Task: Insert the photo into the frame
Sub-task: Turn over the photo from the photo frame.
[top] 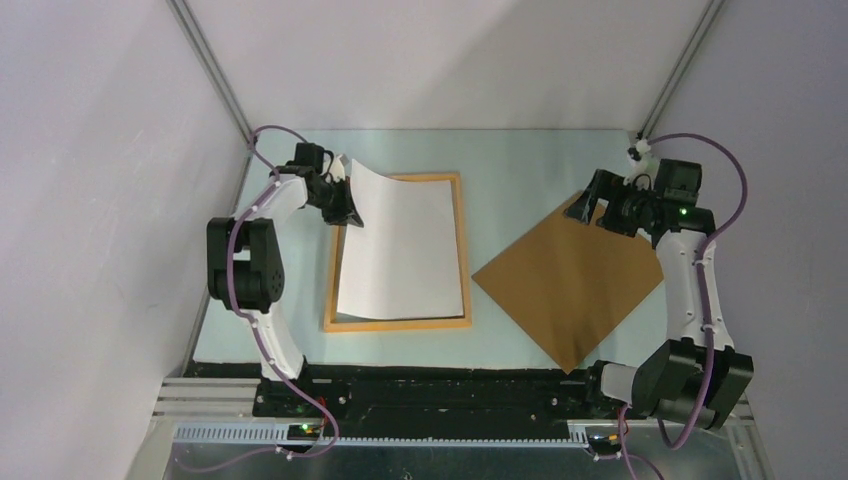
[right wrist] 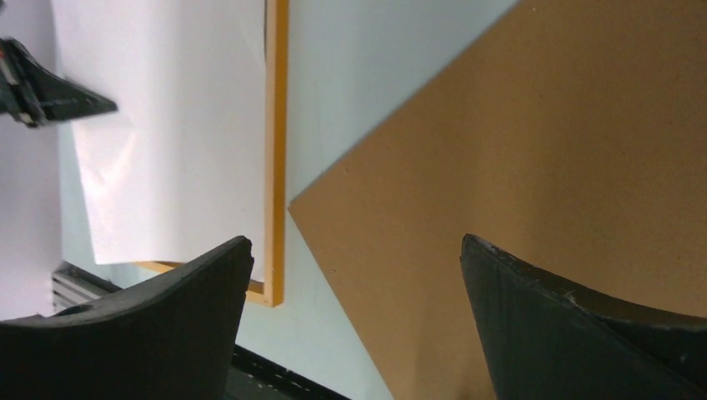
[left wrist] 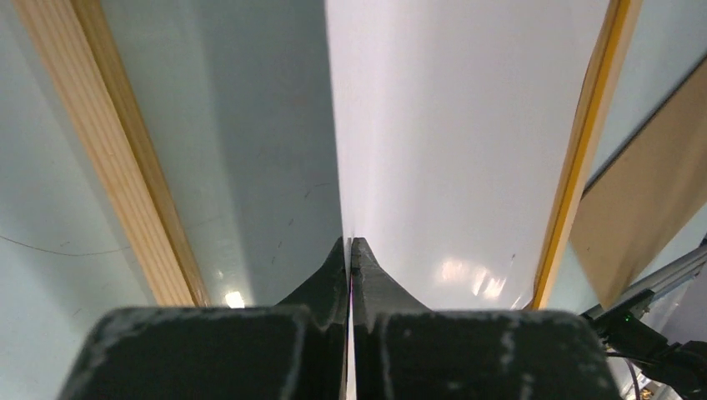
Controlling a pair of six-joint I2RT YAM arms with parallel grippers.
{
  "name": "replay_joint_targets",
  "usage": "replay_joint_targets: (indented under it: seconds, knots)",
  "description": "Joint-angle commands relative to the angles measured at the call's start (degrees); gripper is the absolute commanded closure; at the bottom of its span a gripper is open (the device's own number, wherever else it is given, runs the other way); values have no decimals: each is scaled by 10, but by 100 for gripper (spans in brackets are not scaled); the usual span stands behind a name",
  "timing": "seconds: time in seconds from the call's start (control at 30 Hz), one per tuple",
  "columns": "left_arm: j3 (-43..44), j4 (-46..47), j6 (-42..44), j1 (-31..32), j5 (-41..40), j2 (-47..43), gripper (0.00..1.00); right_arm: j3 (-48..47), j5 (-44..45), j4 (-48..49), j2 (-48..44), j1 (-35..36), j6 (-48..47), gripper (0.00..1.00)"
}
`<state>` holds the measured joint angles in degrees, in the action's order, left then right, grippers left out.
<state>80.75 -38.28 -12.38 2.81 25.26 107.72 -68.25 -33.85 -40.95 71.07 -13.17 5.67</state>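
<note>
Your left gripper [left wrist: 350, 243] is clamped shut on the left edge of the photo [top: 405, 250], which spreads away from its fingertips, white back up, the pinched edge lifted, the rest lying inside the frame [top: 398, 323]. Your right gripper [top: 590, 205] stands wide open, holding nothing, above the backing board [top: 570, 285]

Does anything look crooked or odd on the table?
The photo lies askew over the frame, white side up, its far left edge pinched and lifted by the left hand. The brown board beside it lies diagonally.
</note>
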Motion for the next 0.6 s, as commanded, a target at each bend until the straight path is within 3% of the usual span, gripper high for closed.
replay_joint_targets:
  seconds: [0.0, 0.57]
  knots:
    - [35, -6, 27, -4, -16, 9, 100, 42, 20, 66, -1, 11, -42, 1]
    - [46, 1, -8, 6, 12, 37, 100, 85, 21, 98, -1, 17, -53, 1]
